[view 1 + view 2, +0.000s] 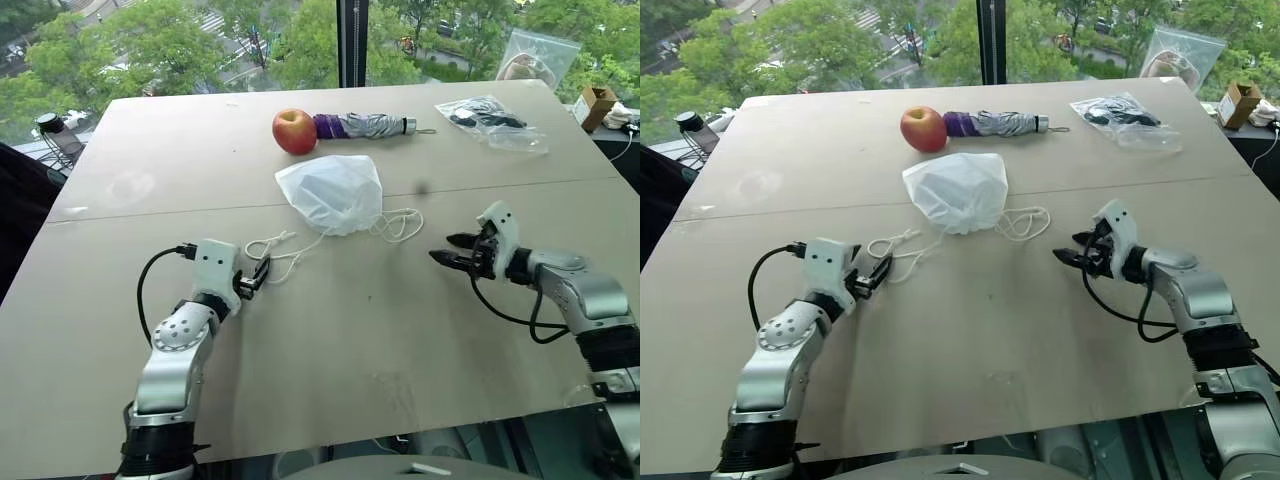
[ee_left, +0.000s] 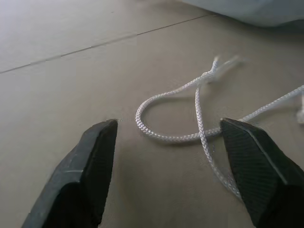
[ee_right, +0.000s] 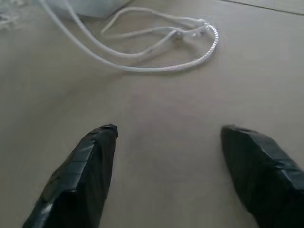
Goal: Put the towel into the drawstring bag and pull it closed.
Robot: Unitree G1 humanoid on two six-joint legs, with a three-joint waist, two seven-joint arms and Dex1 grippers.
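Note:
The drawstring bag (image 1: 330,193) lies bunched on the table's middle, translucent white. A pale blue mass, the towel (image 1: 336,186), shows faintly through its fabric. White cord loops trail from the bag to both sides: the left cord (image 1: 270,246) and the right cord (image 1: 400,222). My left gripper (image 1: 258,275) rests low by the left loop, open, and the cord (image 2: 190,95) lies on the table just ahead of its fingertips (image 2: 102,137), untouched. My right gripper (image 1: 455,252) stands open a short way right of the right loop (image 3: 180,61), holding nothing.
Behind the bag lie a red apple (image 1: 294,131) and a folded grey-and-purple umbrella (image 1: 365,125). A clear plastic bag with dark items (image 1: 490,120) sits at the back right. A seam crosses the table (image 1: 120,330). A cardboard box (image 1: 598,103) stands beyond the right edge.

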